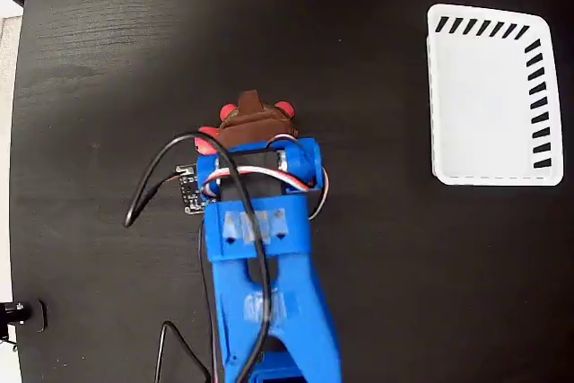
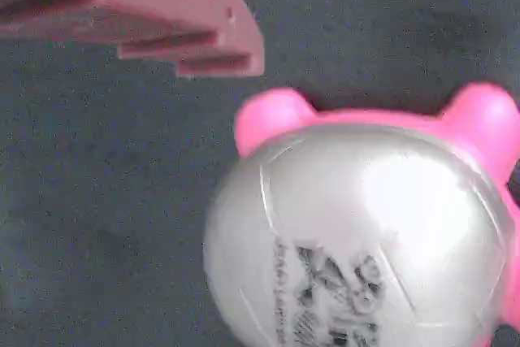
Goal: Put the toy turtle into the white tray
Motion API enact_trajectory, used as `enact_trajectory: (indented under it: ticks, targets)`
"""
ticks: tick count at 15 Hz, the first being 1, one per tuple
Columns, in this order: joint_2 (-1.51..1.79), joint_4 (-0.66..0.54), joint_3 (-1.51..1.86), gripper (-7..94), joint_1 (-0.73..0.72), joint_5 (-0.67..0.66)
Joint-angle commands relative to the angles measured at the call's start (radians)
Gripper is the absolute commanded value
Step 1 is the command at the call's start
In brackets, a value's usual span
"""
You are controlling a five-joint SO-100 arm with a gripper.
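From the fixed view overhead, the blue arm reaches up from the bottom edge across the black desk, and its brown-red pincer sits right over the toy turtle. Only small red bits of the turtle peek out at the pincer's left and right sides here; the shell is hidden under it. Black and coloured wires loop off the arm's left side.

On the wrist view, the toy turtle fills the lower right: a rounded shiny shell with a black printed mark, pink-red feet poking out at the top. One pincer finger shows at the upper left, clear of the shell with dark desk between them. The other finger is out of the picture, so I cannot tell whether the pincer is spread or pressed together.

The white tray lies well apart at the far right, slotted sides showing dark slits, nothing in it. The turtle rests on the desk, left of centre.
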Motion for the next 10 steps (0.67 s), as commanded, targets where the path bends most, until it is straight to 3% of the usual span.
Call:
enact_trajectory:
  ticks: [1,10]
  targets:
    - [0.012,0.011,-0.02,62,-0.028,0.02]
    - [-0.158,-0.092,-0.049,62,-0.015,0.058]
